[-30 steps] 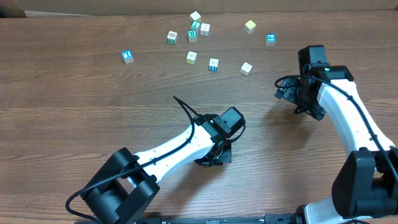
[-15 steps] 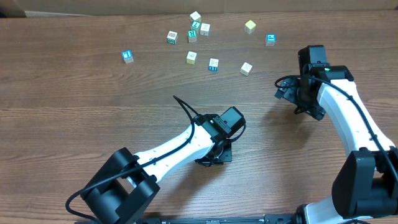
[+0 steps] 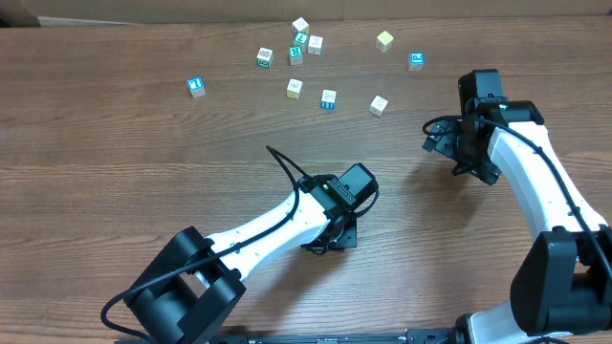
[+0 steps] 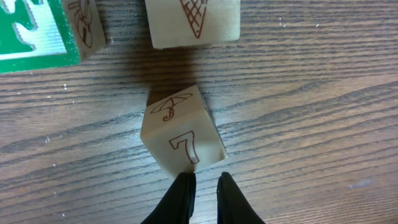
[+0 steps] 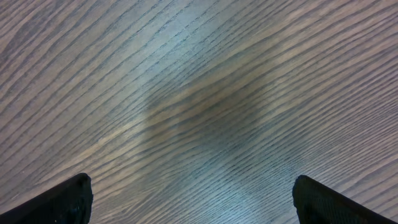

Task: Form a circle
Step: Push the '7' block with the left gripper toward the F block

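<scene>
Near the middle of the counter (image 3: 115, 191) the left end effector (image 4: 202, 178), fingers together and empty, is the nearer one to the circle (image 4: 194, 25) of three visible cubes, the skewed 7 cube (image 4: 180, 134) straight ahead at its tips and two beyond it, while the right end effector (image 5: 190, 182) hangs spread wide near the right edge, well apart from them, and about eleven loose cubes (image 3: 295, 88) lie toward the far edge.

only part of the circle (image 4: 186, 31) shows, in the left wrist view: three small wooden cubes. the 7 cube (image 4: 181, 135) is cream, with a red 7 on one face and a red umbrella on the next, and it sits twisted askew. just past the 7 cube, a small gap apart, is the cone cube (image 4: 211, 18), cream with a red ice cream cone, sitting square. up and left of the 7 cube is the green-faced cube (image 4: 28, 31), cut off by the frame edge
</scene>
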Robot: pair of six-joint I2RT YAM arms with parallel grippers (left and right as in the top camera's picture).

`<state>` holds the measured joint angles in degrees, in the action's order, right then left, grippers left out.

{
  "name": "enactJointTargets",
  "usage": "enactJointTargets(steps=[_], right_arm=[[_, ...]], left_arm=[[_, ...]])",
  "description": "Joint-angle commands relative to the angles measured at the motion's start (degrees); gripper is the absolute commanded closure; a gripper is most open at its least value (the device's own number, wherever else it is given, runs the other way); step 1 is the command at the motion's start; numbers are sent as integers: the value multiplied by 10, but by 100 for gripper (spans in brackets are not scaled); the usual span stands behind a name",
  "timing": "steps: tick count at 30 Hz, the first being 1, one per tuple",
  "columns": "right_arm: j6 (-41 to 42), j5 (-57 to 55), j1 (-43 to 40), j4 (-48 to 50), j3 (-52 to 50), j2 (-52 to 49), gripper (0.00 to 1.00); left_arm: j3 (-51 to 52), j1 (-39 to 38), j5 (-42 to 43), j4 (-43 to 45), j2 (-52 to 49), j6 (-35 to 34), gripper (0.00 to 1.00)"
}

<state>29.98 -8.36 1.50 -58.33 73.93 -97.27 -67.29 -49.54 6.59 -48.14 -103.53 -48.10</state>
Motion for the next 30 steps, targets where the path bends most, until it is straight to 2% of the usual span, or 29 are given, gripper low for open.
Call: enactJointTargets(steps=[1,22,26,30], right_arm=[[0,-6,-2,2,7,10,0],[0,-6,-2,2,7,10,0],[0,-6,-2,2,7,10,0],[0,-6,-2,2,7,10,0]], left_arm=[[2,-1,-12,2,-7,-13,89],[2,17,-25,5,-7,-13,90],[2,17,-4,4,-7,3,85],[2,16,19,-2,-7,3,88]])
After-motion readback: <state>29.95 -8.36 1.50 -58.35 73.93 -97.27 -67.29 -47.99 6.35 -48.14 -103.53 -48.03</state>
